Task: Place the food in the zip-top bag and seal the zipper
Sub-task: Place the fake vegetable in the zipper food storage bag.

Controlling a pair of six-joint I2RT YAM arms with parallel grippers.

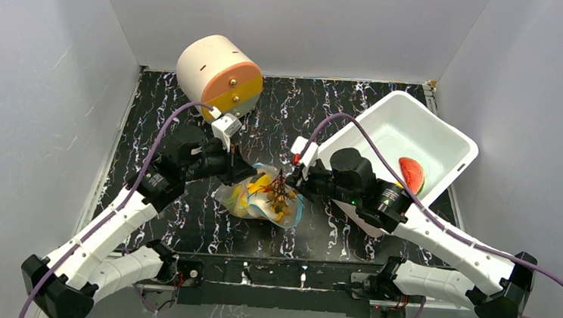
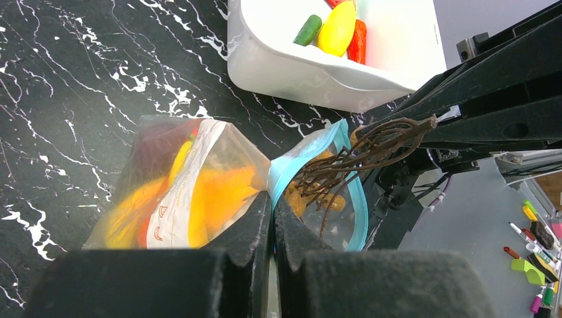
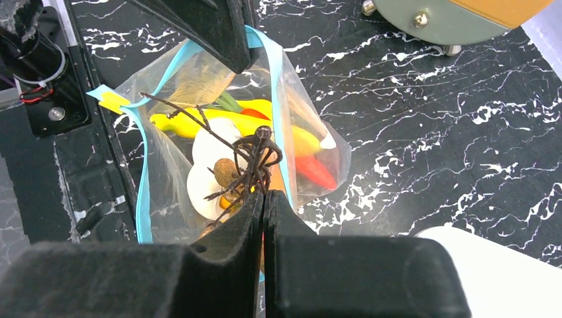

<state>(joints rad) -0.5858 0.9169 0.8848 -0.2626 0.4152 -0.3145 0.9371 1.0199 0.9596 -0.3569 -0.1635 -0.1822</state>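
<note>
The zip-top bag [image 1: 249,200] lies mid-table with its mouth held open; it also shows in the left wrist view [image 2: 199,179] and the right wrist view [image 3: 166,175]. Inside are a yellow banana [image 3: 199,122], a red chili [image 3: 315,172], a white piece [image 3: 209,156] and orange pieces. My left gripper [image 1: 243,173] [image 2: 273,202] is shut on the bag's teal zipper edge [image 2: 301,156]. My right gripper [image 1: 297,181] [image 3: 264,193] is shut on a brown twiggy piece [image 3: 255,156] [image 2: 371,149], held just inside the bag's mouth.
A white tub [image 1: 447,142] stands at the right with a red slice [image 1: 412,173]; the left wrist view shows green, yellow and red pieces [image 2: 338,26] in it. A pink, orange and yellow cylinder [image 1: 217,74] stands at the back left.
</note>
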